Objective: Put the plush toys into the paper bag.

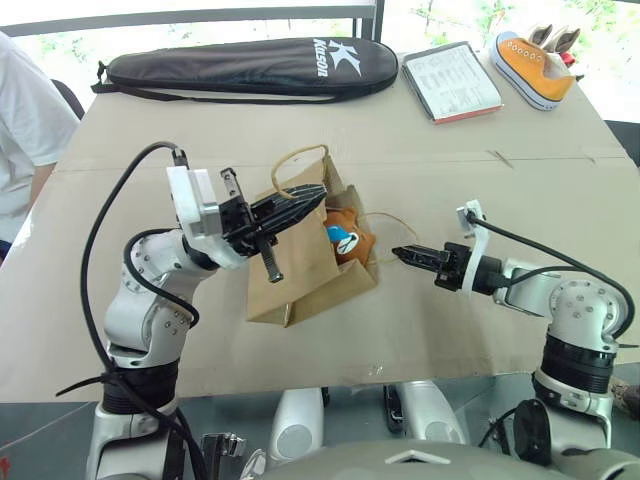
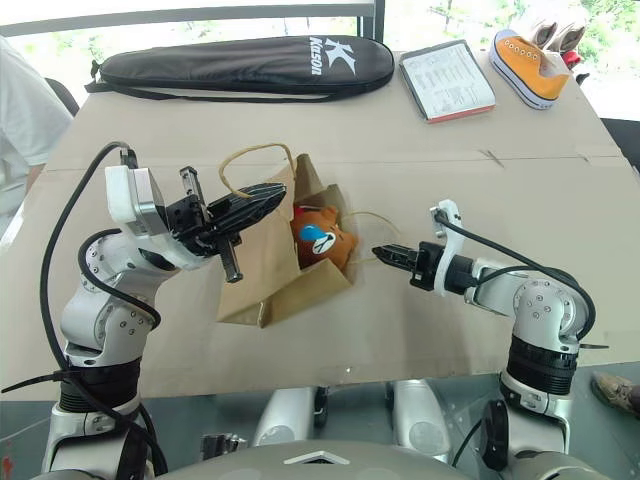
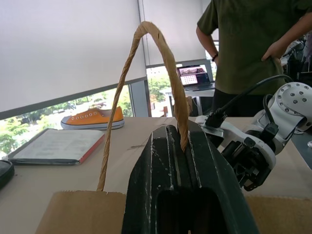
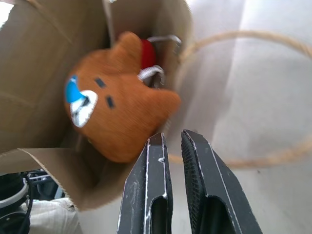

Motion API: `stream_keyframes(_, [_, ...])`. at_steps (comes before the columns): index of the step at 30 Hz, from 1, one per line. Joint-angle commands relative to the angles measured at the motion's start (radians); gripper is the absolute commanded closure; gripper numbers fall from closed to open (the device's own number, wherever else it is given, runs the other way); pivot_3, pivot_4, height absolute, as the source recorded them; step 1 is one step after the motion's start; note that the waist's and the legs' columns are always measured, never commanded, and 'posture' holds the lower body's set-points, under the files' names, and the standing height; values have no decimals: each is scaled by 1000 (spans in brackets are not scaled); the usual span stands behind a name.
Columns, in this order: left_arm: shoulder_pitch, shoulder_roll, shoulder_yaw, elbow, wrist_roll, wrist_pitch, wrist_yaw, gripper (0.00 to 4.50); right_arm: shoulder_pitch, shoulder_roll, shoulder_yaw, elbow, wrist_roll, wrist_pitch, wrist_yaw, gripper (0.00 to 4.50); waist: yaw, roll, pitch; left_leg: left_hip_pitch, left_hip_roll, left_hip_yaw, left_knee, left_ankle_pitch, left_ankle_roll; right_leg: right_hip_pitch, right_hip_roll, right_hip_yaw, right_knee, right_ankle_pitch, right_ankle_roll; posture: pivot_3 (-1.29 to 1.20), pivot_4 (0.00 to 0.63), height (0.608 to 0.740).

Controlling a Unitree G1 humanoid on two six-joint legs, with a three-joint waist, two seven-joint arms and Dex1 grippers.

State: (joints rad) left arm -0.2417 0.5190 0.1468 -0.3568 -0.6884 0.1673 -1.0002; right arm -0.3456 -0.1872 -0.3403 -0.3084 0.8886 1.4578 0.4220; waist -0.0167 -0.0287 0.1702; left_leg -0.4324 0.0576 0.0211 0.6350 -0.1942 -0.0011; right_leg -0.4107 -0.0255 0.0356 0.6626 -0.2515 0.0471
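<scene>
The paper bag (image 1: 300, 275) lies on its side on the table, its mouth facing my right gripper. My left gripper (image 1: 318, 193) is shut on the bag's upper cord handle (image 3: 165, 53) at the rim and holds the mouth up. The round brown plush toy (image 1: 347, 240) with a blue-white patch sits just inside the mouth. In the right wrist view a bit of red (image 4: 147, 52) shows behind that toy (image 4: 114, 114), deeper in the bag. My right gripper (image 1: 398, 252) hovers level just outside the mouth, pointing at the toy, slightly open with nothing between its fingers (image 4: 151, 175).
The bag's second handle (image 1: 388, 222) lies loose on the table between the bag and my right gripper. A long black racket case (image 1: 250, 65), a booklet (image 1: 452, 80) and an orange sneaker (image 1: 532, 68) lie along the far edge. A person (image 1: 25, 120) sits at the left.
</scene>
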Motion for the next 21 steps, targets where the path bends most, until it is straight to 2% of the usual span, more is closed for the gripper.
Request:
stream_keyframes(1, [-1,11,14,-44,-5,-5,15,4500,30,1,-65,-93,104,39,-18,4233,0,0,0,0,0,0,0,0,0,0,0,0,0,0,0,0,150,740])
stream_keyframes(7, [-14,11,3,-58,-7,10,41,4500,104,18,-103,-142,154,87,-93,4233,0,0,0,0,0,0,0,0,0,0,0,0,0,0,0,0,150,740])
stream_keyframes(15, [-33,11,-6,-64,-9,29,53,4500,68,96,-90,-59,126,21,-198,4233,-1,0,0,0,0,0,0,0,0,0,0,0,0,0,0,0,150,740])
stream_keyframes(21, [-31,10,-8,-80,-10,38,61,4500,32,113,-47,28,76,-60,-232,4233,-2,0,0,0,0,0,0,0,0,0,0,0,0,0,0,0,150,740])
